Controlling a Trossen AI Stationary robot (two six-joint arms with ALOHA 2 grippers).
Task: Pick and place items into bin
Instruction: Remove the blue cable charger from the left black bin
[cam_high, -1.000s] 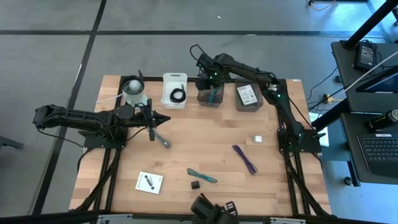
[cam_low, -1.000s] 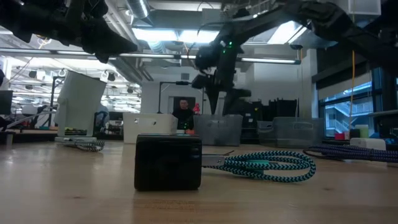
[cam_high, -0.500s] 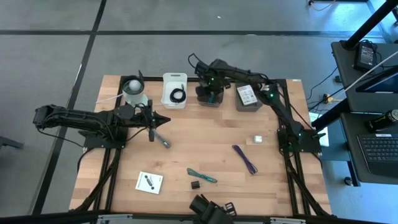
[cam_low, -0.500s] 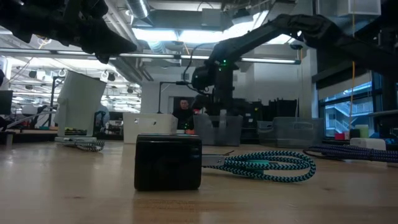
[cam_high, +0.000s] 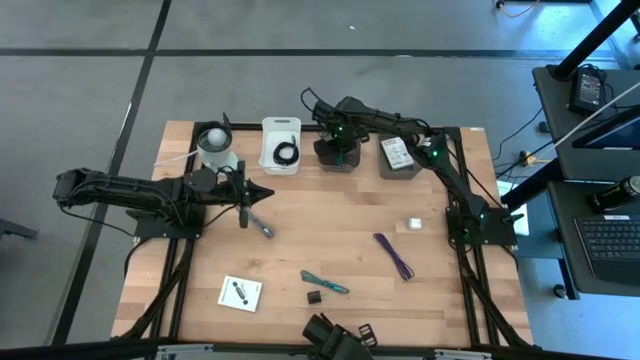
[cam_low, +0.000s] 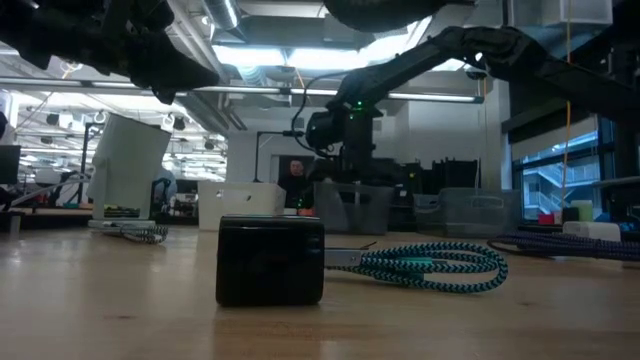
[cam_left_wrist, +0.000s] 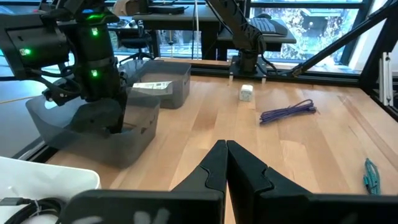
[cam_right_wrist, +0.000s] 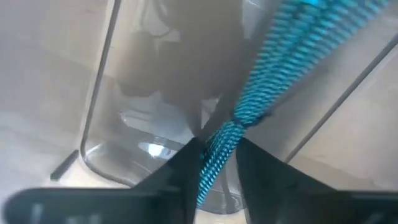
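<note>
My right gripper reaches down into the middle clear bin at the table's far edge and is shut on a teal braided cable. My left gripper is shut and hovers over the left part of the table, near the grey metal tool, which lies flat. The teal tie, tiny black block, purple strip, white cube and a white printed card lie on the wood. The black coiled cable sits in the white bin. My right gripper pinches the teal cable between its two fingers, on its lower part. The fingers come from above, pointing down into the bin. The cable runs slanting up and away from them inside the clear walls; its lower end is hidden.
A third clear bin holding printed cards stands right of the middle one. A white cylinder stands at the far left corner. In the low view the black block and teal tie lie close to the near edge.
My right gripper has come down from above the middle bin into it, shifting a little toward the table's left, with the teal cable between its fingers. The left arm has kept still.
</note>
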